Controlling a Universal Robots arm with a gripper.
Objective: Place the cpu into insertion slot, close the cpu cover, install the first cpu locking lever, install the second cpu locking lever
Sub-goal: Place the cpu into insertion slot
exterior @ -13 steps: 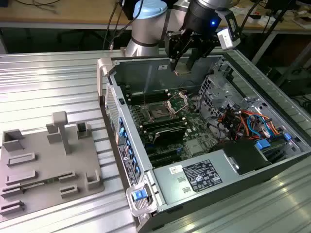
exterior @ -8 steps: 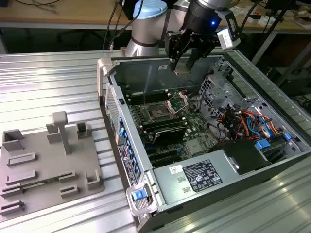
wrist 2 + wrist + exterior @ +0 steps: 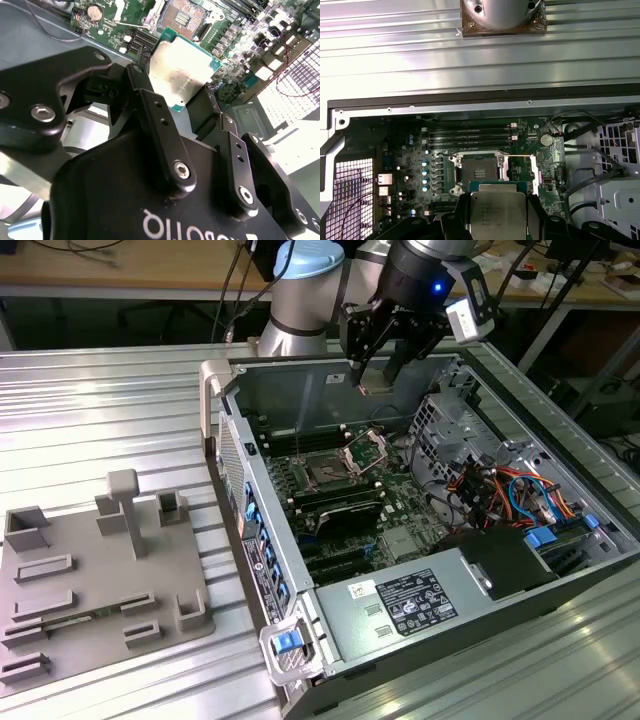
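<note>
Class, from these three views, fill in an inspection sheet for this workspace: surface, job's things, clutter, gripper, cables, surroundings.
Surface: ribbed metal table carrying the open computer case.
Job's things: the cpu is held above the board; the insertion slot is empty; the cpu cover stands open beside it.
Clutter: grey moulded fixture tray on the exterior view's left.
Gripper: the gripper is shut on the cpu's edges, over the case.
Cables: orange, blue and red leads inside the case, apart from the slot.
Surroundings: wooden bench behind the table.
</note>
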